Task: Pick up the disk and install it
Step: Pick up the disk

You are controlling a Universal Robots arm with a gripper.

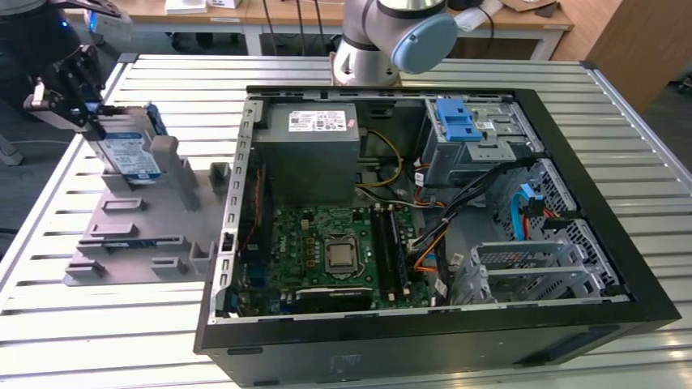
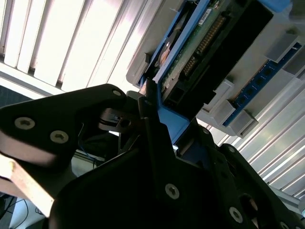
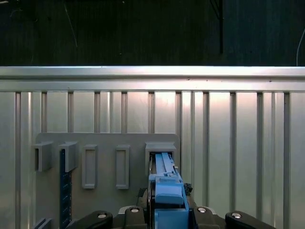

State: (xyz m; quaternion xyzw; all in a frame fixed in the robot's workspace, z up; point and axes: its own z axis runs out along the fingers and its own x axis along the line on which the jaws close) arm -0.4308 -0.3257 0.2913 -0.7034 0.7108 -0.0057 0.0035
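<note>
The gripper [image 3: 164,217] is clamped on the disk [image 3: 164,179], its fingers [image 2: 151,119] pinching the blue bracket at the upper end. The disk therefore lies straight ahead of the jaws, its long axis running on from them down towards a slot in the grey holder [image 1: 141,227]. It stands on edge at the holder's far end, on the exterior view's left, well apart from the open case [image 1: 433,344] and blue-latched cage [image 1: 471,130] to the right; the print on its white-and-blue label is too small to read.
</note>
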